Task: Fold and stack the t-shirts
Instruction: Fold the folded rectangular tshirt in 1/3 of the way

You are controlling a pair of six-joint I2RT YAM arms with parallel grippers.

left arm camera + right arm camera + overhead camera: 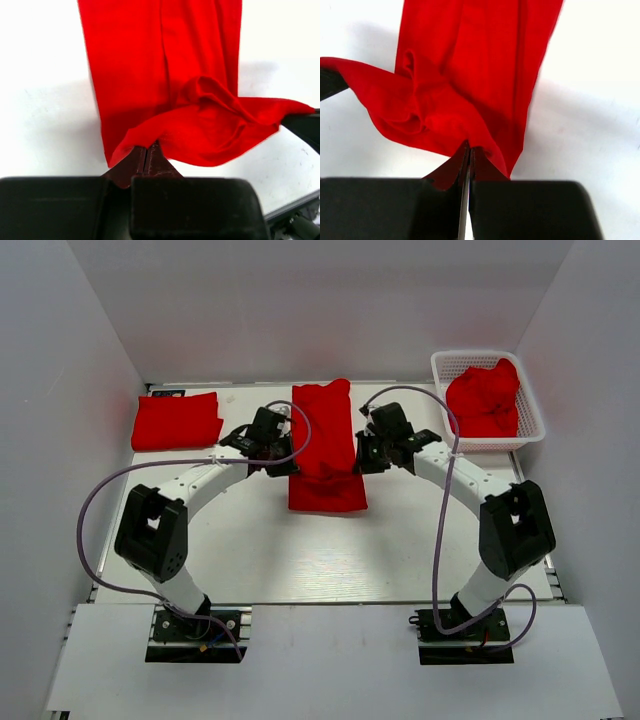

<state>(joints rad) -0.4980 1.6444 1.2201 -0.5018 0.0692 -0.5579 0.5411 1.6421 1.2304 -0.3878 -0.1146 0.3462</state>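
Observation:
A long red t-shirt [322, 420], folded into a narrow strip, lies in the middle of the table. My left gripper [283, 455] is shut on its left edge, and my right gripper [362, 452] is shut on its right edge. In the left wrist view the jaws [146, 152] pinch a raised fold of the shirt [160, 60]. In the right wrist view the jaws [470, 150] pinch the opposite corner of the same fold [475, 60]. Part of the shirt is held off the table between the two grippers. A folded red t-shirt [177, 421] lies at the back left.
A white mesh basket [440, 365] stands at the back right with crumpled red shirts [484, 400] in it. White walls enclose the table on three sides. The arms' cables loop above the table on both sides of the shirt.

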